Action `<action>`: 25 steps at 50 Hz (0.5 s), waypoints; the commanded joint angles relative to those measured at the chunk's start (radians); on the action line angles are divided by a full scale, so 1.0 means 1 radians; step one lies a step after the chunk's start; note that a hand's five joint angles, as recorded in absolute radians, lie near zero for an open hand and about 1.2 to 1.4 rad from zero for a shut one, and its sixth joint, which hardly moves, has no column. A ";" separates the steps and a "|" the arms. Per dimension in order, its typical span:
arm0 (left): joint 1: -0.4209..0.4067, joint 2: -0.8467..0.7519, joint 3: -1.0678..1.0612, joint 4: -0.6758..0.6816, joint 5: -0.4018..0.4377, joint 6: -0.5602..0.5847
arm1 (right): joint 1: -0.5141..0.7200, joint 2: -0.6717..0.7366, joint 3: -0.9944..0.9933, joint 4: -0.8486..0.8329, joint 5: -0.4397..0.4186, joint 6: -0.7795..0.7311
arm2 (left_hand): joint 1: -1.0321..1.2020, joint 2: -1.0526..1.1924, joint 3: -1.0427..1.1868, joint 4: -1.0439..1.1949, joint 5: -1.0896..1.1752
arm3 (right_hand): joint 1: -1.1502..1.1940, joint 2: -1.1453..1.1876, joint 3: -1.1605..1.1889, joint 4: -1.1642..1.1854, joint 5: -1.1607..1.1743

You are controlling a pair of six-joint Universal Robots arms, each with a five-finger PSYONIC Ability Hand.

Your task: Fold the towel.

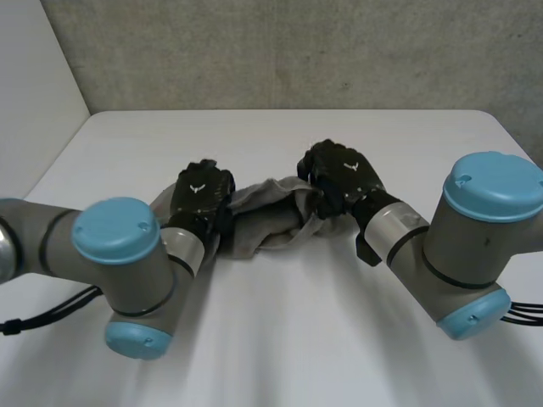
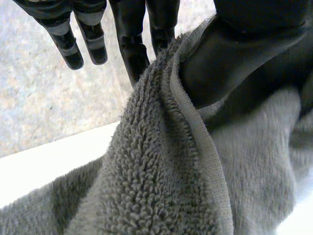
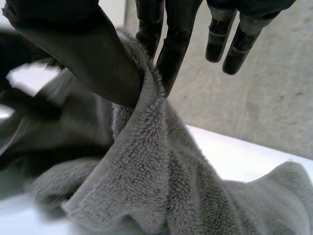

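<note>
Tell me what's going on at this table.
The robot is handling a grey towel on the white table with both hands. The left hand pinches a hemmed edge at one end between thumb and fingers, and the right hand does the same at the other end. The towel sags bunched and crumpled between them, with no neat fold made yet.

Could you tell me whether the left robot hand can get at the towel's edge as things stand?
Yes, it seems: the left robot hand pinches the towel by its hemmed edge, between thumb and fingers.
</note>
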 commanded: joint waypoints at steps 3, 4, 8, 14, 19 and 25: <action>0.076 0.040 0.085 -0.086 0.069 0.041 | -0.033 0.030 -0.074 0.150 -0.115 -0.191 | 0.080 0.117 -0.043 -0.050 0.080 | 0.099 0.096 -0.007 -0.060 0.086; 0.077 0.040 0.085 -0.086 0.069 0.041 | -0.033 0.030 -0.075 0.151 -0.115 -0.191 | 0.080 0.117 -0.043 -0.050 0.080 | 0.099 0.096 -0.007 -0.060 0.086; 0.103 -0.028 0.216 -0.120 0.112 0.173 | -0.027 0.134 -0.261 0.239 -0.156 -0.303 | 0.080 0.117 -0.043 -0.050 0.080 | 0.099 0.096 -0.007 -0.060 0.086; 0.110 -0.068 0.417 -0.102 0.169 0.316 | -0.036 0.217 -0.609 0.238 -0.145 -0.418 | 0.080 0.117 -0.043 -0.050 0.080 | 0.099 0.096 -0.007 -0.060 0.086; 0.109 0.025 0.533 0.013 0.187 0.316 | -0.023 0.126 -0.747 -0.025 -0.148 -0.464 | 0.080 0.117 -0.043 -0.050 0.080 | 0.099 0.096 -0.007 -0.060 0.086; 0.129 0.176 0.478 0.124 0.227 0.267 | -0.021 -0.017 -0.594 -0.273 -0.177 -0.432 | 0.080 0.117 -0.043 -0.050 0.080 | 0.099 0.096 -0.007 -0.060 0.086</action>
